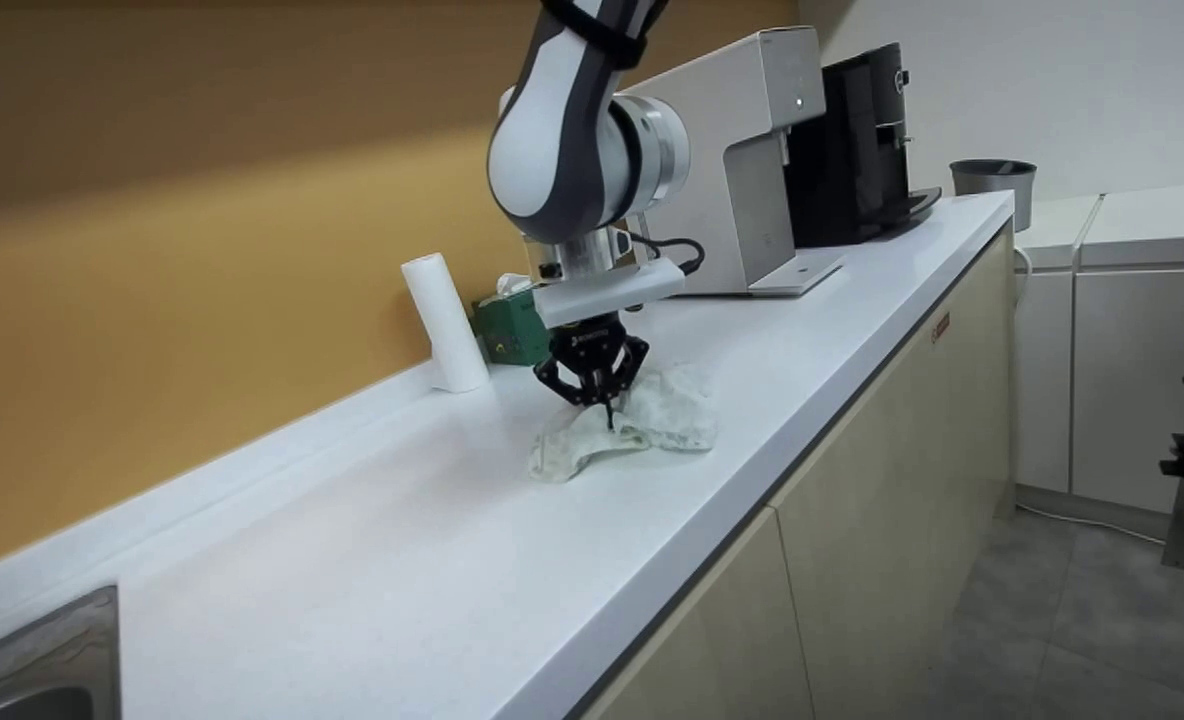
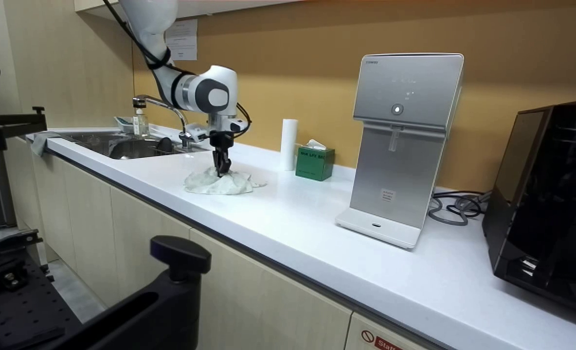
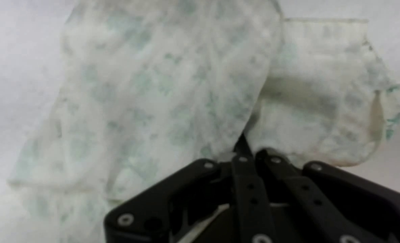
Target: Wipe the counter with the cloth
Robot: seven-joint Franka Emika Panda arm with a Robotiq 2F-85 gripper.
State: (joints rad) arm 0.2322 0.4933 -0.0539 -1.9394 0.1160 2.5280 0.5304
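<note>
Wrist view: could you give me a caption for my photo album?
Closed end effector gripping a rumpled, green-flecked cloth on a white counter.

In the first exterior view a broad flat run of desk (image 1: 352,560) opens between the cloth (image 1: 674,405) and the sink (image 2: 96,140); in the second the arched tap (image 2: 161,103) rises over it. A narrower strip passes between cloth and front edge (image 1: 712,527). Toward the back, the paper roll (image 2: 289,146) and the tissue box (image 2: 314,164) stand side by side near the wall (image 2: 317,112), with a gap between them and the cloth. Farther along, the tall dispenser (image 2: 397,170) stands in the way, leaving a lane along its front; beyond it, cables (image 2: 456,208) and the black machine (image 2: 536,218) crowd the surface. Above the cloth, the arm (image 1: 552,160) and pincer (image 1: 608,412) fill the room.
</note>
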